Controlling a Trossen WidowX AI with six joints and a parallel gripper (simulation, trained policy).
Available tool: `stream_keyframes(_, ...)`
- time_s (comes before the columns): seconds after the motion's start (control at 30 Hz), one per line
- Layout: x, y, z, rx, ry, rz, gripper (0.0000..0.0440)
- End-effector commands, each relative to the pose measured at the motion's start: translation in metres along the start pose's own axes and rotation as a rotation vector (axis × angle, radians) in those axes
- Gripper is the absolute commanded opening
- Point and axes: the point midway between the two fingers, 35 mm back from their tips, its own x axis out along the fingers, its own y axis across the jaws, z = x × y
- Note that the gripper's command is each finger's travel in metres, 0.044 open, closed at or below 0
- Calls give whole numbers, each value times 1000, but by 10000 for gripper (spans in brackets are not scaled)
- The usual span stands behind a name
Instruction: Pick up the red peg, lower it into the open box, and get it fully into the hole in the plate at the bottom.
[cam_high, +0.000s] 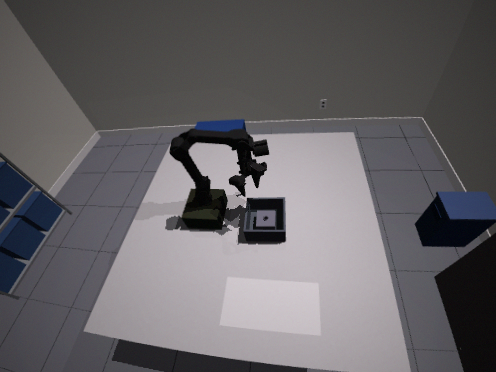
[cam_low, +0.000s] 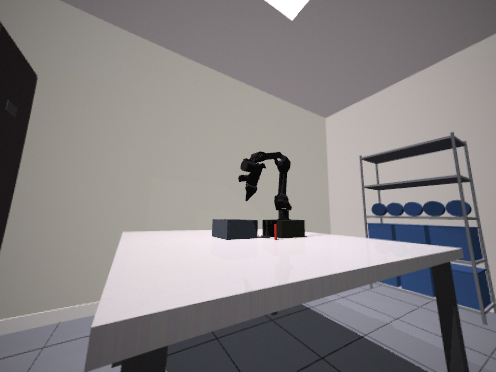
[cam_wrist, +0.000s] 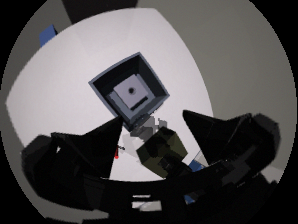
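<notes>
The red peg (cam_low: 275, 231) (cam_wrist: 116, 153) stands upright on the table beside the box, partly behind a finger in the wrist view. It does not show in the top view, where the gripper covers that area. The open grey box (cam_high: 266, 236) (cam_low: 235, 229) stands to the right of the arm's base in the top view. At its bottom lies a light plate (cam_high: 270, 224) (cam_wrist: 123, 93) with a dark, empty hole (cam_high: 265, 218) (cam_wrist: 132, 90). My gripper (cam_high: 250, 191) (cam_low: 247, 199) (cam_wrist: 153, 115) is wide open and empty, pointing down, well above the table near the peg and the box.
The arm's dark olive base block (cam_high: 204, 212) (cam_low: 291, 228) (cam_wrist: 162, 152) stands close beside the box and the peg. The box walls rise around the plate. A paler rectangle (cam_high: 270, 305) shows on the white table (cam_high: 340, 200). Blue bins and a shelf rack stand off the table.
</notes>
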Motion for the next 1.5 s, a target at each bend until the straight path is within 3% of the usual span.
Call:
stream_keyframes(0.0, -5, 18, -19, 4, 58, 11, 440)
stream_keyframes(0.73, -7, 73, -129, 16, 294, -100, 440)
stream_keyframes(1.47, 61, 112, -171, 5, 279, -80, 440)
